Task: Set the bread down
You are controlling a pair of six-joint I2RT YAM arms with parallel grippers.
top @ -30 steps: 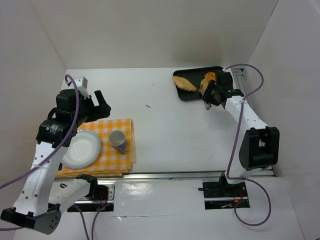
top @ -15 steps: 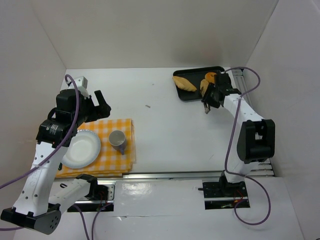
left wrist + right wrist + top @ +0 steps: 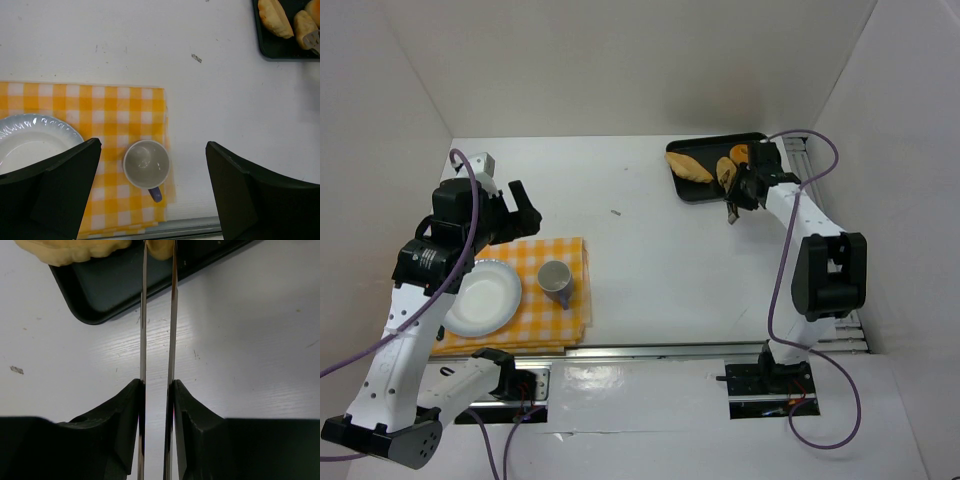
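Observation:
Two pieces of bread lie in a black tray (image 3: 695,190) at the back right: a long one (image 3: 689,167) and a smaller one (image 3: 725,171), with an orange item (image 3: 740,153) beside them. My right gripper (image 3: 746,187) is shut on metal tongs (image 3: 143,315), whose two blades run up to the smaller bread (image 3: 160,249) at the tray's edge (image 3: 95,305). The long bread (image 3: 70,251) lies left of the blades. My left gripper (image 3: 520,205) is open and empty, high over the checked cloth, with the mug (image 3: 146,164) below its fingers.
A yellow checked cloth (image 3: 535,262) lies at the front left with a white plate (image 3: 480,298) and a grey mug (image 3: 556,278) on it. White walls enclose the table on three sides. A small dark speck (image 3: 617,212) lies mid-table.
My right arm has moved its elbow slightly back and left, and the gripper with the tongs has come down a little at the smaller bread. The left arm has not moved.

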